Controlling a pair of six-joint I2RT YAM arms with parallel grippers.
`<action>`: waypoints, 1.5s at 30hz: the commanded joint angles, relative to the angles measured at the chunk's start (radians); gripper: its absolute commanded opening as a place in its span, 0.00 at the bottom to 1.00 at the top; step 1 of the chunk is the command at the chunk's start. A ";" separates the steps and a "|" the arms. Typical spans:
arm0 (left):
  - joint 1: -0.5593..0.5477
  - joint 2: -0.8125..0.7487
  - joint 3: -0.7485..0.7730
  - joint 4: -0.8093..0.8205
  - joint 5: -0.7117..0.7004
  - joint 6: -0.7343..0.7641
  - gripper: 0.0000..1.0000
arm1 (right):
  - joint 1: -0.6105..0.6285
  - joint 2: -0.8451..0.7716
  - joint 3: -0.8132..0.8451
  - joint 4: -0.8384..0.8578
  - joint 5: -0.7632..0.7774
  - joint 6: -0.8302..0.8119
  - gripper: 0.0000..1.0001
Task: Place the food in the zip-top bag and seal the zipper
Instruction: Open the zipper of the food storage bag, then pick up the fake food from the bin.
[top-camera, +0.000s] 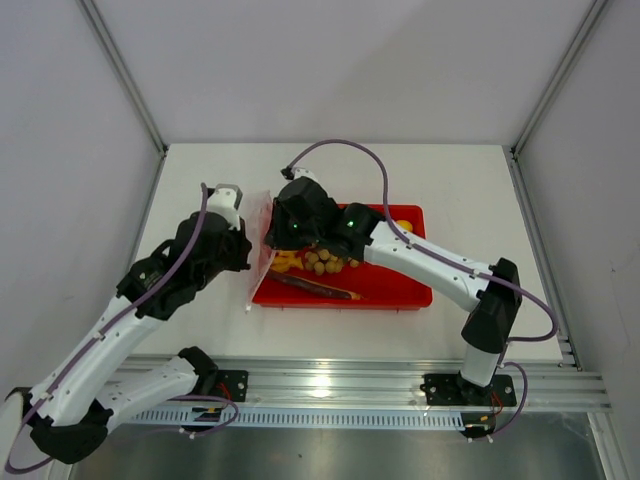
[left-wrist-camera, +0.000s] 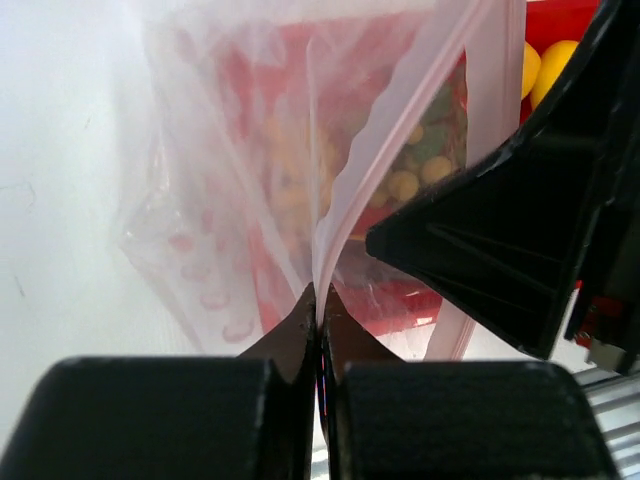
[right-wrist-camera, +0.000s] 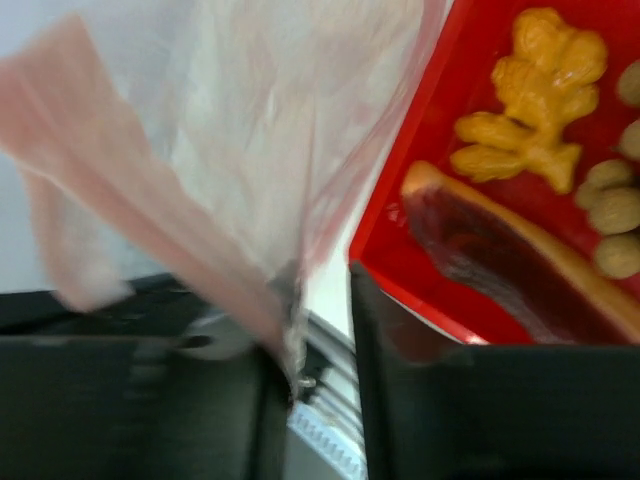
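The zip-top bag (top-camera: 262, 240) hangs upright at the red tray's left end. It is clear with pink dots (left-wrist-camera: 215, 250). My left gripper (top-camera: 248, 252) is shut on its edge (left-wrist-camera: 320, 305). My right gripper (top-camera: 285, 228) is open just right of the bag. Film with the pinkish zipper strip (right-wrist-camera: 150, 190) lies against its left finger (right-wrist-camera: 270, 400). The food lies in the tray: tan round fruits (top-camera: 325, 262), orange chunks (right-wrist-camera: 535, 90), a dark red-brown stick (right-wrist-camera: 510, 250) and two yellow fruits (top-camera: 403, 225). Both yellow fruits (left-wrist-camera: 548, 68) show in the left wrist view.
The red tray (top-camera: 400, 295) sits mid-table, its left rim (right-wrist-camera: 400, 270) close by my right fingers. White walls enclose the table. A metal rail (top-camera: 330, 375) runs along the near edge. The right gripper's black body (left-wrist-camera: 500, 230) crowds the left wrist view.
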 joint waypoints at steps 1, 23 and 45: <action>-0.006 0.055 0.140 -0.121 -0.054 -0.039 0.01 | -0.042 -0.070 -0.051 0.060 -0.103 -0.154 0.34; 0.184 0.084 0.195 -0.120 -0.133 -0.042 0.01 | -0.162 -0.480 -0.624 0.358 -0.279 -0.437 0.95; 0.187 0.023 0.116 -0.040 0.047 -0.006 0.01 | -0.004 0.071 -0.376 0.383 -0.229 -0.792 0.78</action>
